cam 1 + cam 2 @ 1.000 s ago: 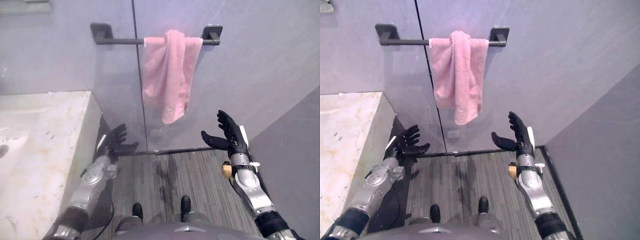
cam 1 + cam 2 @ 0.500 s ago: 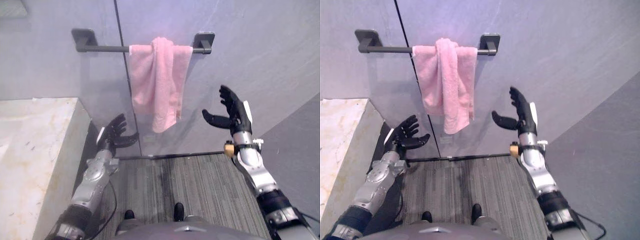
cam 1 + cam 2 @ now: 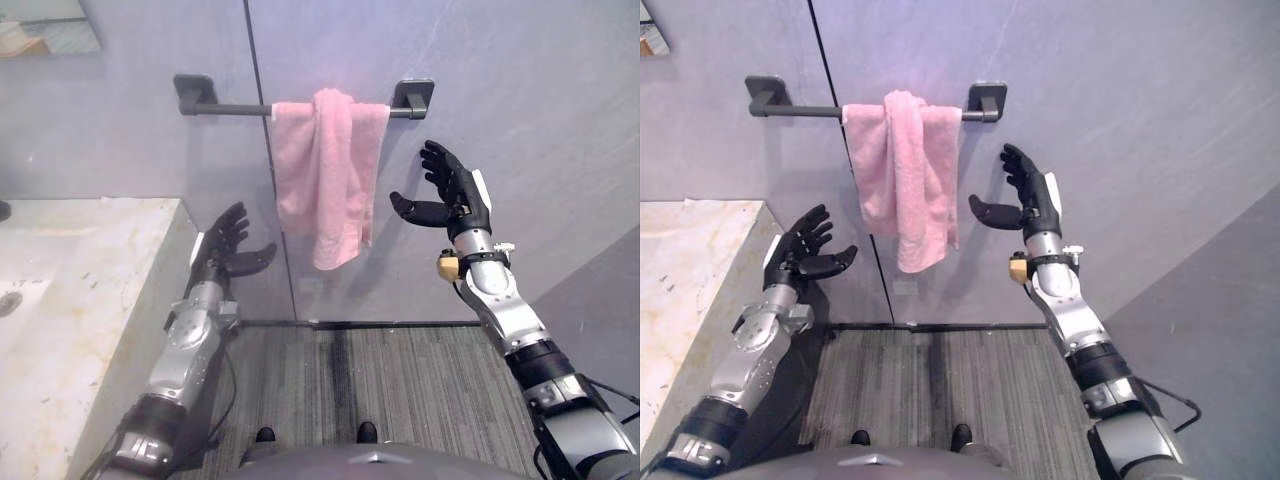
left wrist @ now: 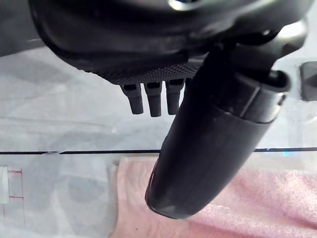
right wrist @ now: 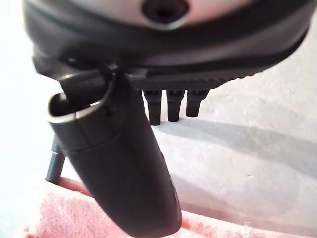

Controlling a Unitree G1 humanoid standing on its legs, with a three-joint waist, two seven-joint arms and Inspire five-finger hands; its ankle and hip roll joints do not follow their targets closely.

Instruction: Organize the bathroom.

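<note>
towel pink | rail dark grey | counter apparently mottled cream | floor grey-striped

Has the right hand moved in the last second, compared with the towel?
Yes. The right hand has risen: it was level with the towel's bottom edge and now sits beside its middle, closer to the towel bar, fingers open.

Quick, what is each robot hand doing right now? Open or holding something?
Left robot hand: open, holding nothing, left of the pink towel.
Right robot hand: open, holding nothing, right of the towel, not touching it.
</note>
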